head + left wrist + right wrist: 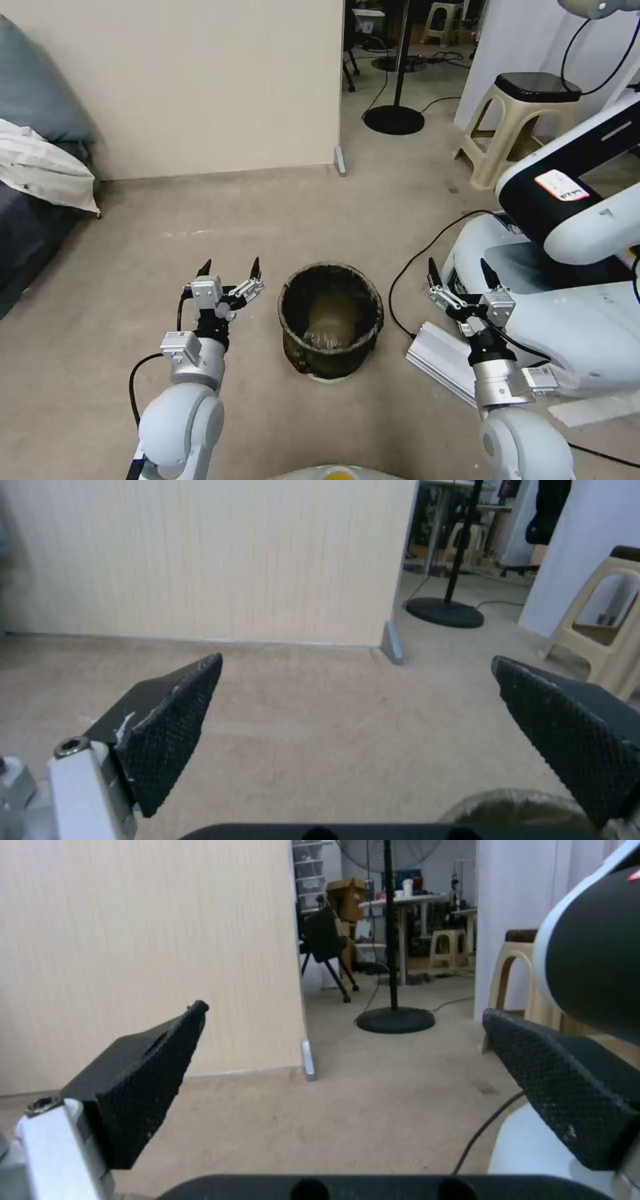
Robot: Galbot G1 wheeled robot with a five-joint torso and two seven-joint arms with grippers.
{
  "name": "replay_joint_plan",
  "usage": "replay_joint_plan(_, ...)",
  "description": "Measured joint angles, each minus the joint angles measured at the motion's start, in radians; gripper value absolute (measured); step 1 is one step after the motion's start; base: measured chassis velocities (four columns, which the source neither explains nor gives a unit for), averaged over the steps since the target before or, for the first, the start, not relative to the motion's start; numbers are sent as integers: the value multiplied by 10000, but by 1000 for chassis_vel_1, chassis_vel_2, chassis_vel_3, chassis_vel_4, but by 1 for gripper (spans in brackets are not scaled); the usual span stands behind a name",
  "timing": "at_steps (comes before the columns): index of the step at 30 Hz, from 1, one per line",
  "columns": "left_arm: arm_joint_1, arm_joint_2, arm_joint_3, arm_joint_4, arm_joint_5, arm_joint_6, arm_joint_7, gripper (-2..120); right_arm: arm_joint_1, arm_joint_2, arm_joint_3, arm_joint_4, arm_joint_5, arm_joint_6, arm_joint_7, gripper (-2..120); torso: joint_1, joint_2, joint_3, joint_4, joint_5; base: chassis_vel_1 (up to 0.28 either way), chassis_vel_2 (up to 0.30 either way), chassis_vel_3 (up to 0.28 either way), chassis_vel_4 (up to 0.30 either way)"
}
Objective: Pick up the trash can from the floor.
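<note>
The trash can stands upright on the floor, in the lower middle of the head view, its dark bag folded over the rim and the inside apparently empty. The left gripper hangs just beside it on the left of the frame, and the right gripper is a little farther away on the right side, in front of the other robot's white base. Both grippers have their jaws spread wide and hold nothing; the two wrist views confirm this, with the textured pads standing far apart at both edges of each frame.

I judge that the task is at the approach step: the arms are placed on both sides of the can, but nothing touches it yet. The next move calls, I think, for bringing one gripper over the rim so that one finger goes inside and one outside, or for pressing the can between both arms. The bag on the rim may slip under the pads.

The head view shows the whole arrangement, with the can between the arms. The left wrist view shows only a rounded dark edge at the lower right, which is probably the can's rim, though it is too blurred to be sure. The right wrist view looks past the can toward the wall and a black cable on the floor.
</note>
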Motion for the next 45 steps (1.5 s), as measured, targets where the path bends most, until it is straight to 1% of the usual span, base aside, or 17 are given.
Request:
replay_joint_plan(16,11,4,1,15,-1,6,0,100,-9,-8,1,-6,-12,-19,0,100,-1,0,0,0,2,-99,115,103,-106)
replay_joint_plan(41,21,14,0,-1,0,6,0,100,-9,-10,-3,14,-15,-26,8,100,-1,0,0,1,1,0,0,0,0)
replay_joint_plan(42,18,15,0,-2,-1,3,0,100,-4,-9,-3,10,-15,8,-3,100,-1,0,0,-1,-2,0,0,0,0)
replay_joint_plan(44,-63,26,9,111,-13,-51,0,100,110,26,-32,-260,-11,520,-299,100,0,0,1,0,3,0,0,0,0)
replay_joint_plan(45,-73,27,13,134,-18,-57,1,100,124,33,-35,-292,-6,583,-334,100,0,-1,1,1,0,0,0,0,0)
